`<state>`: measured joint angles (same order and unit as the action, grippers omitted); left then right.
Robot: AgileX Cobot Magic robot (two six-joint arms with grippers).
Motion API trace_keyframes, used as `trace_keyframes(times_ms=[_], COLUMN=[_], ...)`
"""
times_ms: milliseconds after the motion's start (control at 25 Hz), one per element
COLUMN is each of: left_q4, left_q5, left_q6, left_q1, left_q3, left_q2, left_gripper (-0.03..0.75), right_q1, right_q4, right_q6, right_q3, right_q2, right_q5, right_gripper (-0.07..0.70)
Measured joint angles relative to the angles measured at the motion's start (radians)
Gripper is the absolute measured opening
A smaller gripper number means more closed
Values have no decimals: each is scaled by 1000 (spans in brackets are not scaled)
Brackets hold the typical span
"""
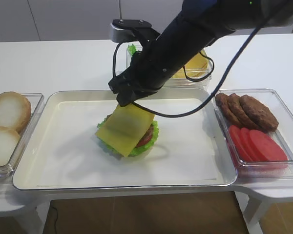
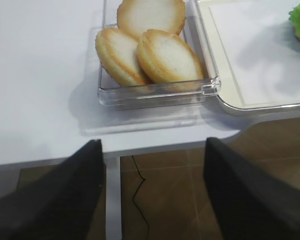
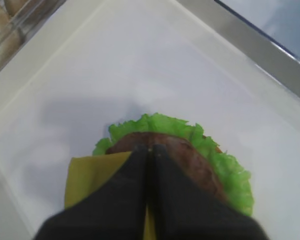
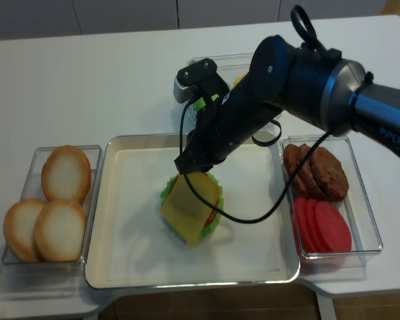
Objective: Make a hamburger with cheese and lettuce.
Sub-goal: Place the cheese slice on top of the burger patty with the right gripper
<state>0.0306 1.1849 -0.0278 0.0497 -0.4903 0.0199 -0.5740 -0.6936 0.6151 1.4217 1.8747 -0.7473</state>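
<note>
At the near edge of the table, on the left, the left gripper (image 2: 152,192) waits over the table border with its two fingers standing wide apart and nothing between them; just behind it is the clear box (image 2: 160,92) with the three bun halves (image 2: 167,55). A little farther in is the large white tray (image 1: 63,165), and in its middle sits the hamburger (image 1: 146,139), a low stack with a brown patty, a red slice and a frilly lettuce rim. The cheese (image 1: 124,129) hangs tilted above this stack: its lower corner seems to touch or nearly touch the near-left side of the lettuce, while its upper edge is pinched in the right gripper (image 1: 124,100), whose jaws are pressed together on it. To the right of the tray, the box with the loose patties (image 1: 246,109) and the tomato slices (image 1: 256,144) is well apart from the action. Behind the arm, far from the front, a container (image 1: 195,66) with more yellow slices and some green leaves is partly hidden. I judge the step in hand is placing the cheese on the patty. The next move, I think, calls for lowering the slice until it lies flat and centred, then letting go; because it hangs off toward the near-left, it may slide down on the tray.
</note>
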Motion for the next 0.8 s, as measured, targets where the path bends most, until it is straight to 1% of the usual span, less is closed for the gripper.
trace_keyframes(times_ms=[400, 800], left_q4=[0, 0], left_q5=[0, 0], left_q6=[0, 0], left_q1=[0, 0], left_q3=[0, 0], left_q2=[0, 0], left_gripper=[468, 468], right_q1=[0, 0], right_q4=[7, 8], right_q6=[37, 47], right_q3=[0, 0], right_q2=[0, 21], right_q5=[55, 64], right_gripper=[3, 3])
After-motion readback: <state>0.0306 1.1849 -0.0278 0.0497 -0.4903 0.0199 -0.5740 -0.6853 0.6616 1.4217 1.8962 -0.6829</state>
